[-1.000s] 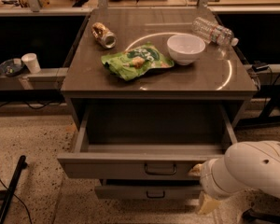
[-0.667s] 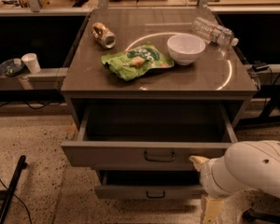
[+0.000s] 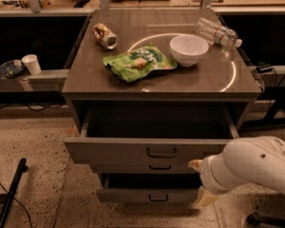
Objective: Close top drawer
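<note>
The top drawer point(image 3: 118, 151) is the uppermost of three grey metal drawers in the cabinet. It stands partly open and its inside looks empty. Its flat front carries a small dark loop handle point(image 3: 161, 152) at the centre. My gripper point(image 3: 195, 166) is at the end of the white arm point(image 3: 249, 167), which comes in from the lower right. It sits against the right part of the drawer fronts, just below and right of the handle.
On the cabinet top point(image 3: 209, 82) lie a can point(image 3: 106, 36), a green chip bag point(image 3: 138, 61), a white bowl point(image 3: 189, 49) and a plastic bottle point(image 3: 217, 32). The bottom drawer point(image 3: 133, 195) sticks out slightly. A white cup point(image 3: 32, 63) stands on a left ledge. A black pole point(image 3: 9, 194) lies on the floor.
The top drawer has slid back into the cabinet by a good part of its travel. My gripper and arm have moved only a little.
</note>
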`<state>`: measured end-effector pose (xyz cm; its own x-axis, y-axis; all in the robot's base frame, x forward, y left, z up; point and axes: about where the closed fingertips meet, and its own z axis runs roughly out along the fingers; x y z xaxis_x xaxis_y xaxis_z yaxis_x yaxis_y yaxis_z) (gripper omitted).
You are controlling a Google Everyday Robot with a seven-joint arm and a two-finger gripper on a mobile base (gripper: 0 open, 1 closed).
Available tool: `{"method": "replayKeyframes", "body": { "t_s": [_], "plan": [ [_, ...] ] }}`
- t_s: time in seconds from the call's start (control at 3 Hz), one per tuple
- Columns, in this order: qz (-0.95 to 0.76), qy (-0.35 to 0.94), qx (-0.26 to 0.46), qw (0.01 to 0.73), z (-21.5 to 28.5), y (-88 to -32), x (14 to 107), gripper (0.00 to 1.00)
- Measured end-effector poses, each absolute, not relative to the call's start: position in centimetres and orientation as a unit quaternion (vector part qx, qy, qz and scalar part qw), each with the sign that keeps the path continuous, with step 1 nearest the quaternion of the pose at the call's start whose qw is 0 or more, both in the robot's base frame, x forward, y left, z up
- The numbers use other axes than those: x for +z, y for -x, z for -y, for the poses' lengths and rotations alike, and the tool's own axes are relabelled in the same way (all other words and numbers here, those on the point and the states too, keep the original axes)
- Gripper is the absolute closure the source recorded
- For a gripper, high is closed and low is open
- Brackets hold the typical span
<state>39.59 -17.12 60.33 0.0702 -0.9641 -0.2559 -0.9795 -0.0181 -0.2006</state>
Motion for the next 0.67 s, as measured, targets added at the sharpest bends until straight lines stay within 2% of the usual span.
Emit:
{"method": "replayKeyframes", "body": {
  "t_s": [0.67],
  "plan": [
    [-0.657,0.726,0.019,0.202,16.2,-44.7,60.8,0.78]
  ]
}}
